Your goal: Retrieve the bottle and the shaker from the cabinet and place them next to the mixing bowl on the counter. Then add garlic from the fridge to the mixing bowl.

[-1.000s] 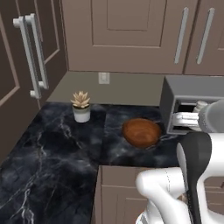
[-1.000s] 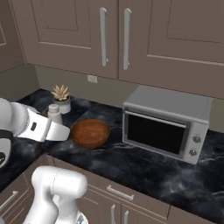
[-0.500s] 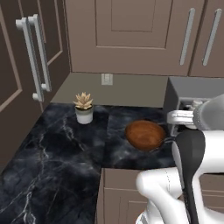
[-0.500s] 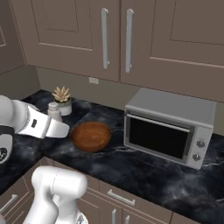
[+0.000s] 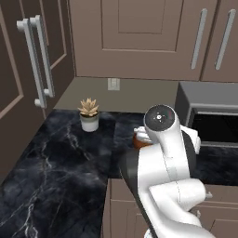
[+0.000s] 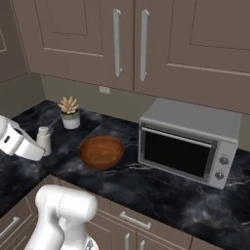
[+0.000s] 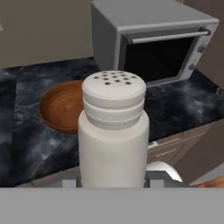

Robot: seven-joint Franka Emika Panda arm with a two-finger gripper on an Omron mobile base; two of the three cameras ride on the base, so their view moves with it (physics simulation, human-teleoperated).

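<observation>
An off-white shaker (image 7: 113,131) with a holed, rounded top stands upright between my fingertips, and my gripper (image 7: 113,183) is shut on it. In the right base view the shaker (image 6: 44,139) is low over the black counter (image 6: 146,185), left of the brown wooden mixing bowl (image 6: 101,151). I cannot tell whether it touches the counter. The mixing bowl (image 7: 61,107) lies empty just beyond the shaker. My white arm covers most of the bowl (image 5: 139,142) in the left base view. The wall cabinet (image 6: 132,44) above has its doors closed.
A grey microwave (image 6: 188,141) stands right of the bowl. A small white pot with a succulent (image 6: 70,113) sits at the back near the wall. Tall dark doors with long silver handles (image 5: 37,60) rise at the left end of the counter (image 5: 60,162).
My arm has swung left and nearer, carrying the shaker from beside the succulent pot down to a spot left of the bowl. The grip stays shut.
</observation>
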